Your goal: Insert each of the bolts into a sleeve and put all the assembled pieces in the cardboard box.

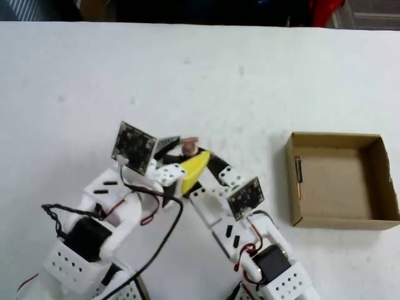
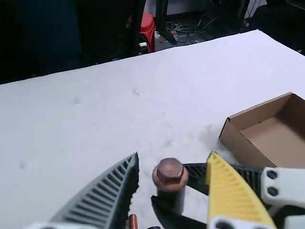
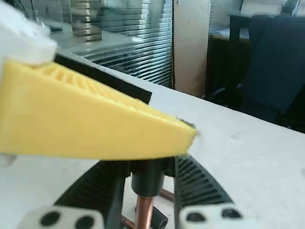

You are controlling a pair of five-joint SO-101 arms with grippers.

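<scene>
Bolt (image 2: 170,174), copper-coloured with a hexagonal head, stands head-up in a dark sleeve (image 2: 175,200). The pair is held above the table (image 1: 219,75) about midway between its left and right edges, nearer the near edge than the far one. In the right wrist view the bolt's copper shaft sticks out of the sleeve's other end.

The right gripper (image 3: 148,168) has its two black fingers closed on the sleeve, one on each side. The left gripper (image 2: 174,155) is spread wide. Its grey finger (image 2: 105,200) is on one side of the bolt head and its yellow finger (image 2: 228,191) on the other, with a gap to the head on both sides. It grips nothing that can be seen.

A loose copper shaft (image 3: 165,194) lies on the table under the two claws, beside a small black piece (image 3: 158,222). The black piece is another dark sleeve.

The cardboard box (image 1: 334,181) sits open-topped near the table's right edge, well apart from the grippers and about level with them. Inside it one slim piece (image 1: 299,176), copper with a dark part, lies along the wall nearest the arms. The part of the box floor seen past that piece is bare cardboard.
</scene>
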